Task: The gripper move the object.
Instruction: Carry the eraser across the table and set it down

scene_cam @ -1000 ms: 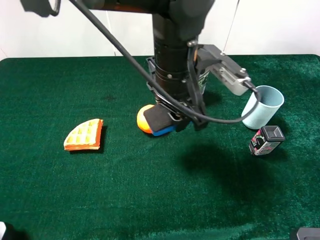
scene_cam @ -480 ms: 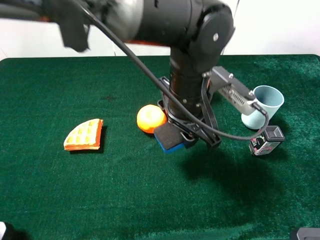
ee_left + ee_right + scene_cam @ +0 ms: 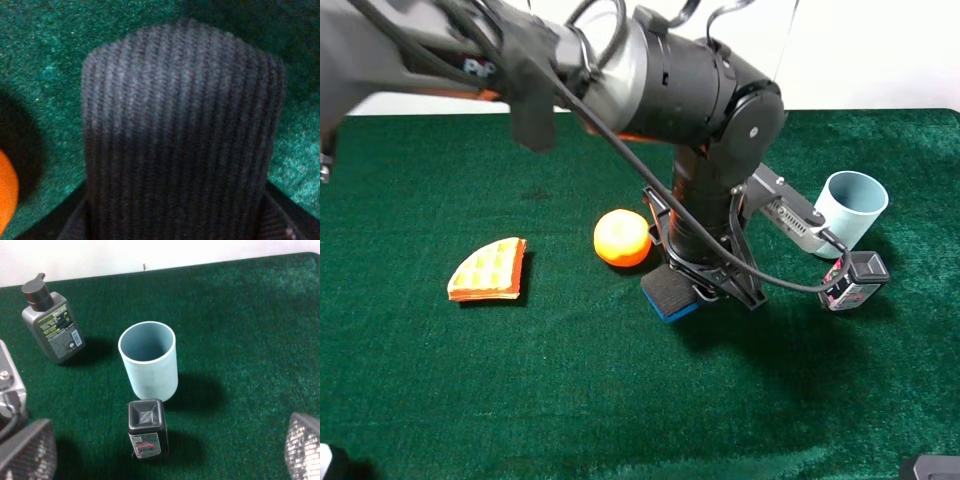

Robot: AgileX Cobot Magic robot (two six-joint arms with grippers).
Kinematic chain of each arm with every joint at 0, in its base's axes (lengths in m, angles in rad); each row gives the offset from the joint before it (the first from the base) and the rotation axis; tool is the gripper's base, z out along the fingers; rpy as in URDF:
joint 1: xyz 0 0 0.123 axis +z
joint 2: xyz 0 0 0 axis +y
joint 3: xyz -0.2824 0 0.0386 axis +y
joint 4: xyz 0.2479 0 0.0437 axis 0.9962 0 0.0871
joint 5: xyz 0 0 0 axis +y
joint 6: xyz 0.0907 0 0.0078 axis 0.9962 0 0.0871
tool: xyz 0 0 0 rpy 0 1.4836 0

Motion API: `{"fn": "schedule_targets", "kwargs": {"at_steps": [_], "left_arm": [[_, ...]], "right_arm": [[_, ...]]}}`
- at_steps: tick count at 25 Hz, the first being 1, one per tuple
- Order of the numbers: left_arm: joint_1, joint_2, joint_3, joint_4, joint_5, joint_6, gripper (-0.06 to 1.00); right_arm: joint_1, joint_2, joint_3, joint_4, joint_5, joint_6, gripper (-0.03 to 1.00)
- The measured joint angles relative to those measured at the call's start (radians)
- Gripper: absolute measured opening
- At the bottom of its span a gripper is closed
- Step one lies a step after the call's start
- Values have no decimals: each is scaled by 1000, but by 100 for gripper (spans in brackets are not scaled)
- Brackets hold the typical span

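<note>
The eraser [image 3: 669, 293], dark grey felt over a thin blue base, is held in my left gripper [image 3: 696, 284], low over the green cloth just right of the orange [image 3: 621, 237]. I cannot tell whether it touches the cloth. In the left wrist view the ribbed felt of the eraser [image 3: 180, 130] fills the frame, the left gripper [image 3: 177, 220] is shut on it, and dark fingers [image 3: 75, 220] show at its sides. The orange's edge [image 3: 6, 192] shows beside it. My right gripper [image 3: 164, 447] is open and empty, its mesh pads [image 3: 25, 452] wide apart.
An orange waffle wedge [image 3: 488, 269] lies at the left. A pale blue cup [image 3: 846, 212] [image 3: 148, 360] stands at the right with a small black-capped bottle [image 3: 852, 281] [image 3: 146, 435] in front of it. A grey pump bottle [image 3: 52, 326] stands behind.
My left arm has carried the eraser from over the orange down and to the right, lowering it toward the cloth. The orange now shows whole.
</note>
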Motion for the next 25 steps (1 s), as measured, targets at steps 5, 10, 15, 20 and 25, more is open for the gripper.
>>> {"fn": "schedule_targets", "kwargs": {"at_steps": [5,10,15,20,25], "left_arm": [[0,24,2,-5,-22,-1,58],[0,46,2,4,-60,-1,58],[0,55,2,30,-91,-1,58],[0,62,2,43,-107,-1,58],[0,62,2,46,-113,-1,58]], "right_arm": [[0,0,0,0,0,0,70],[0,0,0,0,0,0,70],[0,0,0,0,0,0,70],[0,0,0,0,0,0,70],[0,0,0,0,0,0,70]]}}
